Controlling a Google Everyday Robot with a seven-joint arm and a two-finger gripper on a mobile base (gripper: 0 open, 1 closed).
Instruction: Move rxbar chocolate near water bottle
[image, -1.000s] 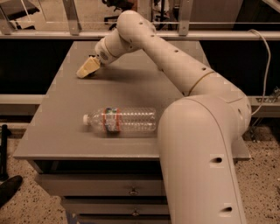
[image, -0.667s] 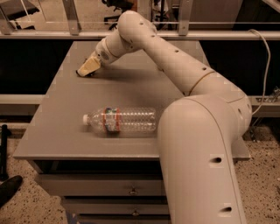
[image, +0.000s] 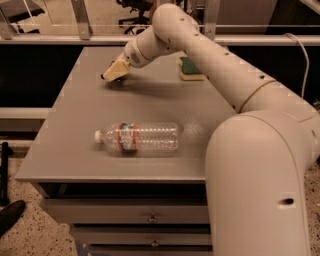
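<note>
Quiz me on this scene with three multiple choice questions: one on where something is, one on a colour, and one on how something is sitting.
1. Where over the table is the gripper?
A. the far left part
B. the near edge
C. the far right corner

2. What colours is the sponge?
A. red and blue
B. green and yellow
C. black and white

3. How is the water bottle placed?
A. standing upright
B. held in the air
C. lying on its side

Answers:
1 A: the gripper is low over the far left of the tabletop, well beyond the bottle.
2 B: it has a green top on a yellow base.
3 C: it lies flat on the table, with its neck toward the picture's left.
</note>
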